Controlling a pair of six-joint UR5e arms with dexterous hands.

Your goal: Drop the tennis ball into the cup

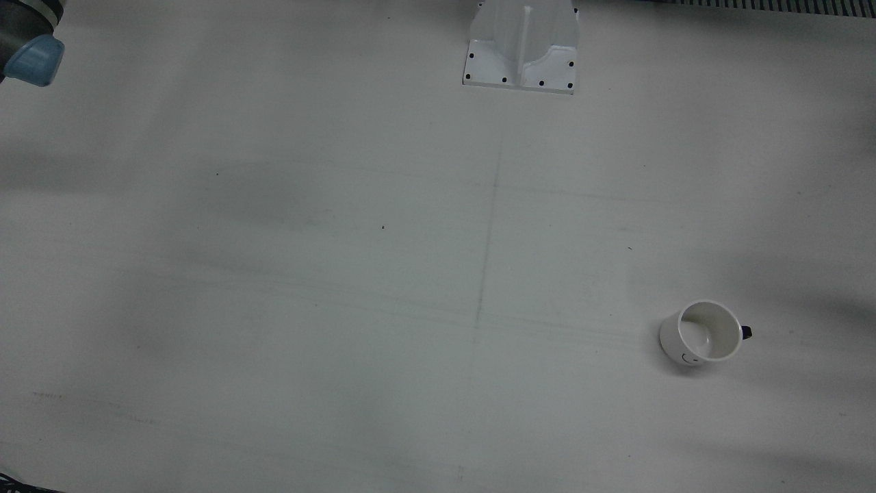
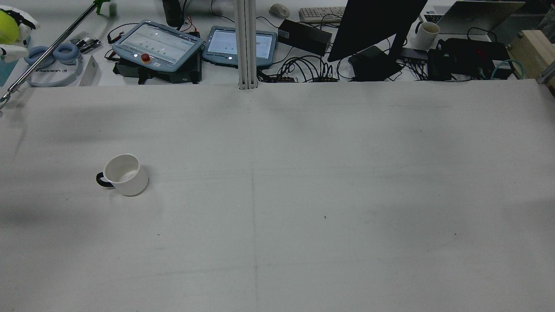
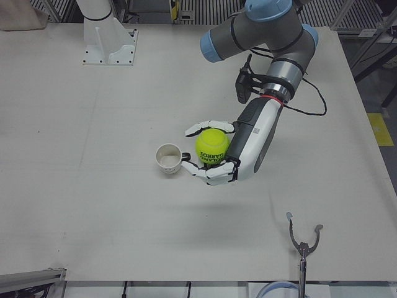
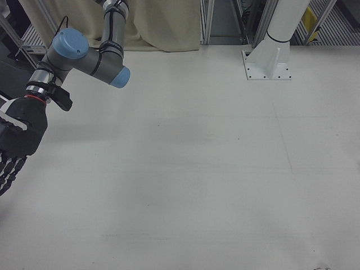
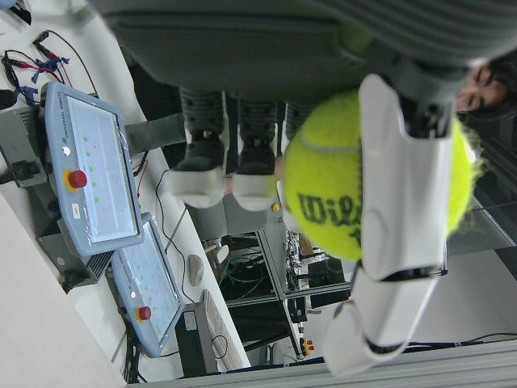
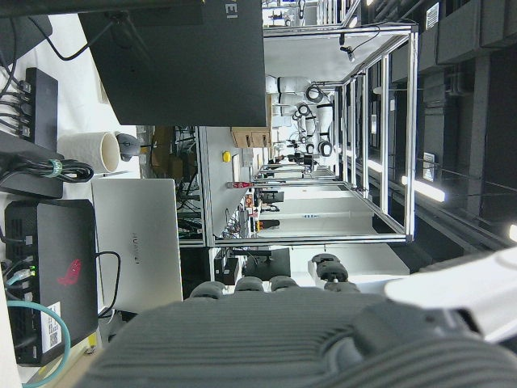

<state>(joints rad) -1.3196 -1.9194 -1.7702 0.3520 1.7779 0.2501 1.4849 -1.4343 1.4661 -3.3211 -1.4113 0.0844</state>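
Note:
My left hand (image 3: pixel 232 152) is shut on a yellow-green tennis ball (image 3: pixel 211 146) and holds it in the air, just to the right of the cup in the left-front view. The ball also shows in the left hand view (image 5: pixel 355 174) and at the rear view's top left edge (image 2: pixel 8 27). The white cup (image 3: pixel 167 158) with a dark handle stands upright and empty on the table; it also shows in the front view (image 1: pixel 705 332) and the rear view (image 2: pixel 124 174). My right hand (image 4: pixel 14 143) hangs with fingers apart, holding nothing, at the right-front view's left edge.
The left arm's pedestal (image 1: pixel 521 48) is bolted at the table's far edge. A grabber tool (image 3: pixel 303 245) lies near the operators' edge. Teach pendants (image 2: pixel 158 45), a monitor (image 2: pixel 377 26) and cables sit beyond the table.

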